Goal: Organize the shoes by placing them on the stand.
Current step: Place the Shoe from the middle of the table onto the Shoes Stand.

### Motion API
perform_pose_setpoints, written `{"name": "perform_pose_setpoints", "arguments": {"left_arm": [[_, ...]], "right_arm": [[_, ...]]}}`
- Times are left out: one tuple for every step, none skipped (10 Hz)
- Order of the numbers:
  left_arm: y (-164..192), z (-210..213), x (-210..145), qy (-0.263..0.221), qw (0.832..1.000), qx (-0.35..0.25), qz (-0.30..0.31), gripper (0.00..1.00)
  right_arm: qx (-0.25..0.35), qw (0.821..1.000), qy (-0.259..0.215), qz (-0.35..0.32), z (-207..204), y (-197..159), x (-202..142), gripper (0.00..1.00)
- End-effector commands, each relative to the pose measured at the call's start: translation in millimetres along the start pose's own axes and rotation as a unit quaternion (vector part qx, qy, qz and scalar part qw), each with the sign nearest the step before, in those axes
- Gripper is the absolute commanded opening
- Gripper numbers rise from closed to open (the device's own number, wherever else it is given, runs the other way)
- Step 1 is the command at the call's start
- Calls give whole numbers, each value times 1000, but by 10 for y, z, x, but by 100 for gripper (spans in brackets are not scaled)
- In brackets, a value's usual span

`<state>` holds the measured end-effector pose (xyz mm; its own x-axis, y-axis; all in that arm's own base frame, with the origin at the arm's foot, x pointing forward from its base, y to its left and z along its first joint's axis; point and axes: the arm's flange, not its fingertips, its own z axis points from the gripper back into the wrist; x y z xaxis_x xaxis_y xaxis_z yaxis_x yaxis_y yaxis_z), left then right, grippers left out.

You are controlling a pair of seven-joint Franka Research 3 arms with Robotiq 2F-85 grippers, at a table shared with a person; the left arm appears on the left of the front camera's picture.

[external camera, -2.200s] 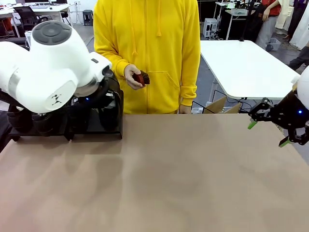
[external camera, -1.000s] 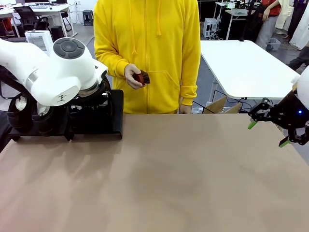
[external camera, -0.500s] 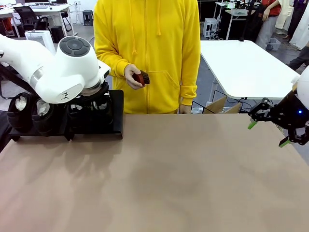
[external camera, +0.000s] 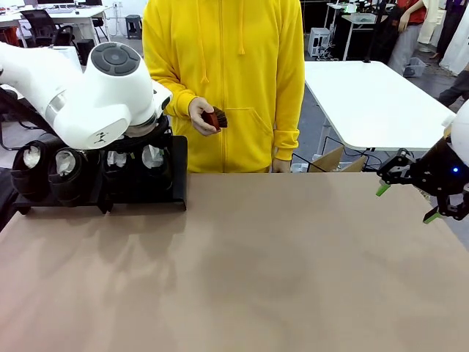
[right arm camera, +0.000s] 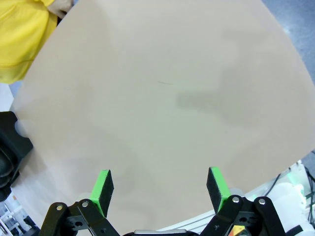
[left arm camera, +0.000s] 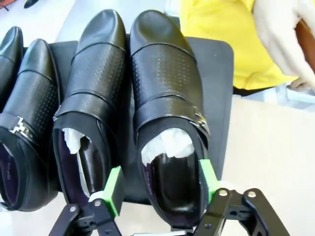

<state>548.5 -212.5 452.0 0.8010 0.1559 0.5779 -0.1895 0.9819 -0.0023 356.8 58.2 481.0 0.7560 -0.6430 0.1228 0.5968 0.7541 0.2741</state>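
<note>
On the stand (external camera: 176,172), the left arm (external camera: 88,95) hides two shoes' (external camera: 132,169) toes.

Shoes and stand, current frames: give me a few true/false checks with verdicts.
1. Four shoes stand on the stand. True.
2. The left claw is clamped tight on a shoe. False: its green pads sit apart on either side of the heel opening of the rightmost shoe in the left wrist view.
3. The right claw is open over bare table. True.
4. The person's hand holds a shoe. False: it holds a small reddish-brown brush.
5. The shoes are empty inside. False: white paper is stuffed in them.
</note>
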Motion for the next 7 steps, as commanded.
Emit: {"name": "perform_pose_setpoints", "arguments": {"left_arm": [[-11, 195, -135, 11, 1000, -4, -9, 100], [-12, 326, -194, 13, 1000, -9, -7, 100], [42, 438, -287, 13, 1000, -15, -6, 100], [91, 576, -374, 9, 1000, -19, -6, 100], [161, 705, -501, 24, 999, -26, -11, 100], [-63, 418, -283, 6, 1000, -16, -3, 100], [-63, 418, -283, 6, 1000, -16, -3, 100]], "right_arm": [[9, 1000, 6, 4, 7, -3, 9, 100], [9, 1000, 6, 4, 7, -3, 9, 100], [9, 1000, 6, 4, 7, -3, 9, 100], [9, 1000, 6, 4, 7, -3, 9, 100], [9, 1000, 6, 4, 7, -3, 9, 100], [9, 1000, 6, 4, 7, -3, 9, 100], [9, 1000, 6, 4, 7, -3, 9, 100]]}}
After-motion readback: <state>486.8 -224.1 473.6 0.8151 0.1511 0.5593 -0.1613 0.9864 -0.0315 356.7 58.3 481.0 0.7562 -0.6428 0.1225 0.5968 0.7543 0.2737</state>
